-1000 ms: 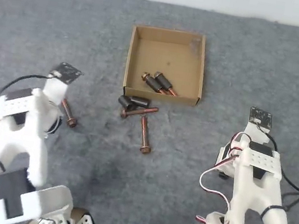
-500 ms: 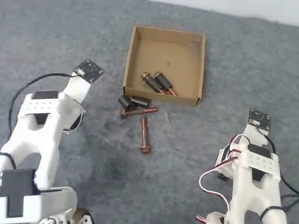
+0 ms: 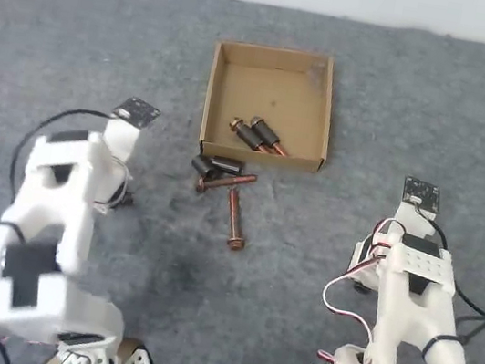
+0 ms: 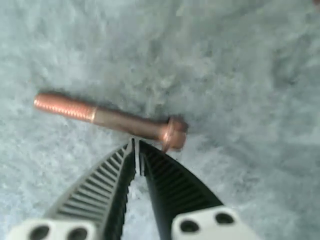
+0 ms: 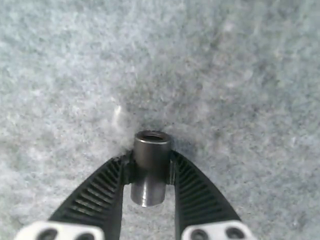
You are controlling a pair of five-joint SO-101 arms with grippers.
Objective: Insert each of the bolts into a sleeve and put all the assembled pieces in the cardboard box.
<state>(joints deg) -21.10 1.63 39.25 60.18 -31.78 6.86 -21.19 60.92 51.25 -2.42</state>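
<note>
Right, a grey mat [image 3: 420,109] covers the whole table, and two white arms sit at its near edge, well apart: the left arm [image 3: 54,208] bends over the left side, the right arm [image 3: 414,292] over the right.

Farther back, between them, the cardboard box [image 3: 277,54] lies open. Inside it, against the near wall, two sleeved bolts [image 3: 251,136] rest side by side, each copper shank inside a dark sleeve.

That near wall separates them from the loose parts just outside. A slanted bolt [image 3: 229,181] lies there with two bare sleeves [image 3: 225,164] right along its far side. A second bolt [image 3: 235,218] points away from the box, head nearest the arms.

Now the left gripper [image 4: 134,145]: its fingers are pressed together with only a thin slit between them, holding nothing. The tips sit right at a copper bolt [image 4: 110,120] lying flat on the mat, close to its flanged head; whether they touch it I cannot tell.

The right gripper [image 5: 149,161] is clamped on a dark sleeve [image 5: 151,150], its open bore facing away from the wrist, above bare mat.
</note>
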